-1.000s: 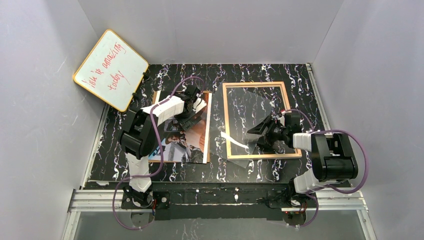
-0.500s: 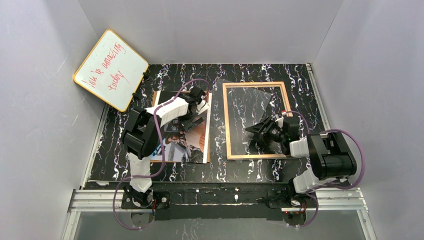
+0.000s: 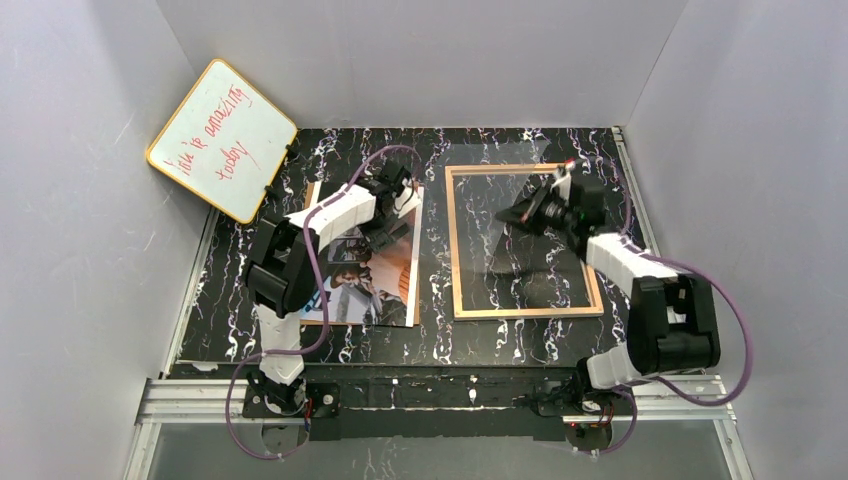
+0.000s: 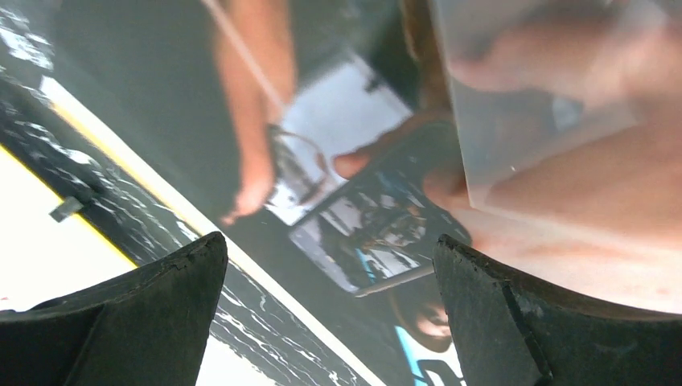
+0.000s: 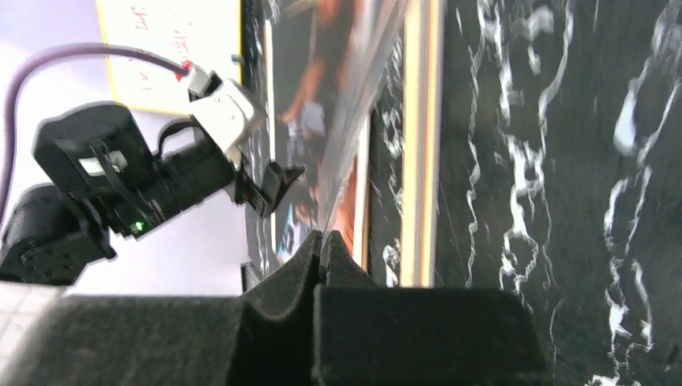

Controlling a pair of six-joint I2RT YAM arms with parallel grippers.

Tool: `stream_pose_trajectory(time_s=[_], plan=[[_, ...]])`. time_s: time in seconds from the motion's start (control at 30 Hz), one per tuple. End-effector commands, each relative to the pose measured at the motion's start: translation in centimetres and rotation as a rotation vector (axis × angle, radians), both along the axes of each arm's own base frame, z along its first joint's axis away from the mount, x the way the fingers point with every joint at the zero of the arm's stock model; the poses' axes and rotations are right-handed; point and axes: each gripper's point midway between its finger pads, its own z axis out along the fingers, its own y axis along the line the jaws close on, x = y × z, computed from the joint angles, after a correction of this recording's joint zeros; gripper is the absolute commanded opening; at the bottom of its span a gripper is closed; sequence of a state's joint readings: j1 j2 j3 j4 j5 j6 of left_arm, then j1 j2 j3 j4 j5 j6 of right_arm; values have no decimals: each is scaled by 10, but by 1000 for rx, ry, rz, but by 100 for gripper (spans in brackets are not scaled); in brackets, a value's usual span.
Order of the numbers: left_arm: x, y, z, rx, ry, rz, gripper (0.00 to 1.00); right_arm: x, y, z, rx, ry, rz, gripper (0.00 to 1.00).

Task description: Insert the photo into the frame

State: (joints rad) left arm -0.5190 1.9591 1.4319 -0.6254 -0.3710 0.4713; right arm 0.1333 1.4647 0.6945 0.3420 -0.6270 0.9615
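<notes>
The photo [image 3: 375,275] lies face up on the table's left half, and its dark and orange picture fills the left wrist view [image 4: 354,185]. My left gripper [image 3: 398,220] hovers open over its far part, fingers wide apart [image 4: 330,249]. The frame [image 3: 456,250] lies flat on the right, tan wood side up. My right gripper [image 3: 522,212] is over the frame's far half, shut on the edge of a thin clear sheet [image 3: 505,250] that stands tilted off the table. In the right wrist view that sheet [image 5: 362,121] runs up from the pinched fingertips [image 5: 322,237].
A yellow-rimmed whiteboard [image 3: 222,140] with red writing leans in the back left corner. Grey walls enclose the black marbled table [image 3: 440,340] on three sides. The left arm [image 5: 161,177] shows beyond the sheet in the right wrist view.
My right gripper closed on the clear sheet and swung toward the back of the frame, lifting the sheet. The left gripper drifted slightly toward the back, still open.
</notes>
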Motion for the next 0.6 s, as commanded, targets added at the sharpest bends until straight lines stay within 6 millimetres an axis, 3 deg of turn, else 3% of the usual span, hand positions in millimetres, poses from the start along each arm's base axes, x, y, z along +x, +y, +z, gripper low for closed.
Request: stream_pose_trajectory(time_s=[0.0, 0.13, 0.23, 0.57], plan=[[21, -17, 53, -116, -69, 39, 98, 8, -44, 52, -298, -76, 14, 1], [22, -50, 61, -259, -20, 91, 98, 13, -87, 114, -350, -182, -122, 1], [17, -82, 54, -359, 33, 107, 98, 9, -102, 146, -365, -221, -180, 1], [8, -185, 20, -587, 175, 140, 96, -8, -112, 184, -426, -237, -221, 1]])
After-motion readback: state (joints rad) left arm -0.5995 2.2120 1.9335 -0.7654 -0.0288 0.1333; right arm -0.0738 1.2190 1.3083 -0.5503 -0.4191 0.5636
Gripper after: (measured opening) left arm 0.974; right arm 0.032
